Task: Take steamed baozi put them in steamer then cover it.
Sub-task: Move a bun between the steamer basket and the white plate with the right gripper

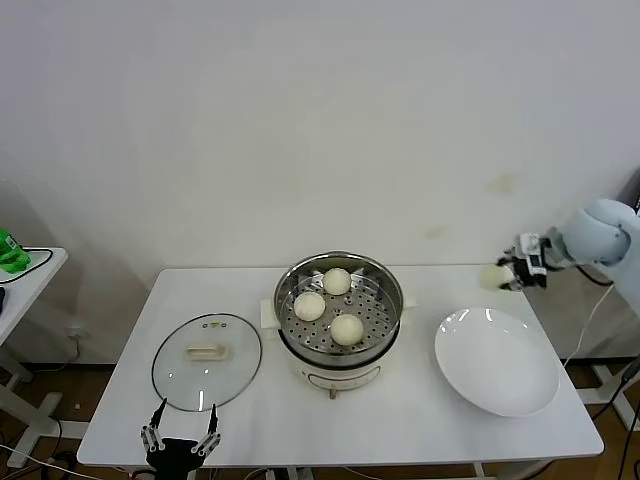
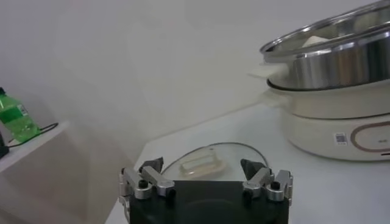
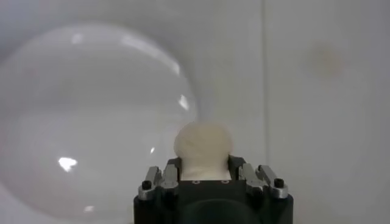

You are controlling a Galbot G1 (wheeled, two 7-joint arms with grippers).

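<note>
The steel steamer (image 1: 390, 278) stands mid-table on its white base, with three cream-white baozi (image 1: 337, 281) (image 1: 309, 306) (image 1: 347, 329) on its perforated tray. My right gripper (image 1: 503, 275) hangs above the table's far right corner, beyond the plate, shut on another baozi (image 3: 203, 143) that bulges out between its fingers. The glass cover (image 1: 206, 361) with its cream bar handle lies flat left of the steamer. My left gripper (image 1: 181, 432) waits open at the table's front edge, just in front of the cover (image 2: 213, 161); the steamer (image 2: 332, 79) rises to one side.
A white plate (image 1: 497, 360) lies right of the steamer, and in the right wrist view the plate (image 3: 91, 115) fills the space to the left of the held bun. A side table with a green bottle (image 1: 10, 252) stands far left.
</note>
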